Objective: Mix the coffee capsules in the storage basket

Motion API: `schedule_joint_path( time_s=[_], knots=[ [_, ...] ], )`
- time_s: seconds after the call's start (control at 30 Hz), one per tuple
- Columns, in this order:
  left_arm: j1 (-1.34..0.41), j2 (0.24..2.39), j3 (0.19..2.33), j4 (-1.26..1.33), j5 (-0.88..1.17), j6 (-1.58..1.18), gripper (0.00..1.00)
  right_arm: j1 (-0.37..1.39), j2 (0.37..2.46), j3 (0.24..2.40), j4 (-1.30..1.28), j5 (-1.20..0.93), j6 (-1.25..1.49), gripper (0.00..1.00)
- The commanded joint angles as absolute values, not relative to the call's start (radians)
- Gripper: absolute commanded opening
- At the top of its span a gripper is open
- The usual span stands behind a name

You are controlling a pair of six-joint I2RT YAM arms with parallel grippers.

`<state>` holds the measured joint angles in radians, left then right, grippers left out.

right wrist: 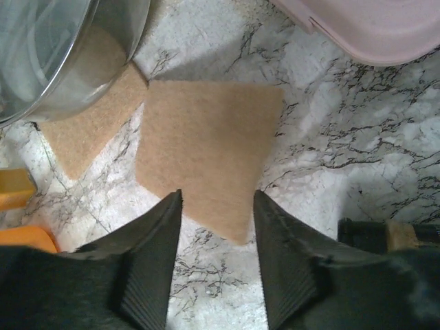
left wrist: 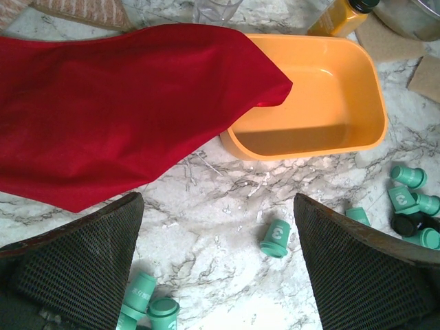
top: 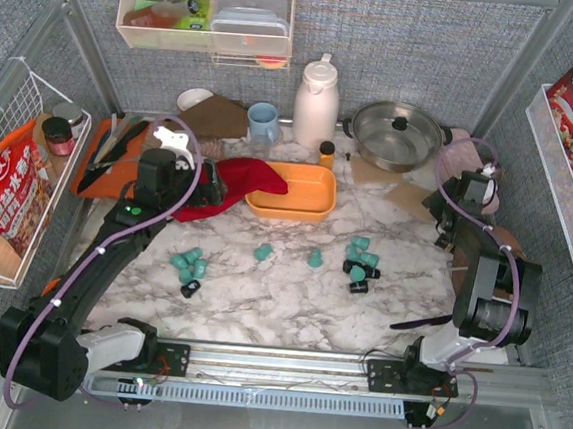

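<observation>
Left gripper spread wide, holding nothing. Basket to its right, no capsules in it (red cloth drapes one corner). Capsules lie loose on the table, 6 o'clock of the basket. Right gripper is apart over a tan mat.

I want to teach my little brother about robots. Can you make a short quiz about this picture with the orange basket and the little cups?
1. True or false: some coffee capsules are already inside the storage basket.
2. What lies over one corner of the basket?
A. a red cloth
B. a pot lid
C. a snack bag
3. Fill in the blank: the left tool and the right tool are both ___ (open or shut).

Key
1. False. The basket is empty, and the capsules lie on the table.
2. A
3. open
</observation>
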<state>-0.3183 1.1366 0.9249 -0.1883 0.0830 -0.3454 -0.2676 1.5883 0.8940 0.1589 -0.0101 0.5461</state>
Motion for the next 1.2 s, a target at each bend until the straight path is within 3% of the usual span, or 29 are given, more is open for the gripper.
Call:
schedule_joint_path(
  time_s=[0.0,0.17,0.3,0.6,0.83,0.93,1.17],
  knots=[
    [-0.319,1.141,0.933,-0.18,0.094,-0.352,0.99,-0.268,1.599,0.934,0.096,0.041,0.531,0.55],
    [-0.319,1.139,0.933,-0.182,0.091,-0.354,0.99,-0.242,1.569,0.974,0.011,0.165,0.482,0.74],
    [-0.318,1.137,0.932,-0.182,0.088,-0.357,0.99,-0.178,1.524,1.039,-0.066,0.281,0.391,0.81],
    [-0.357,1.14,0.927,-0.195,0.044,-0.325,0.99,0.077,1.299,1.022,-0.11,0.324,0.213,0.81],
    [-0.436,1.195,0.897,-0.181,-0.154,-0.308,1.0,0.241,1.081,0.837,-0.018,0.163,0.128,0.8],
    [-0.455,1.223,0.813,-0.076,-0.186,-0.283,1.0,0.279,0.999,0.747,0.042,0.102,0.089,0.79],
    [-0.458,1.347,0.62,0.324,-0.036,-0.04,1.0,0.296,0.886,0.646,0.107,0.032,0.058,0.79]
  ],
)
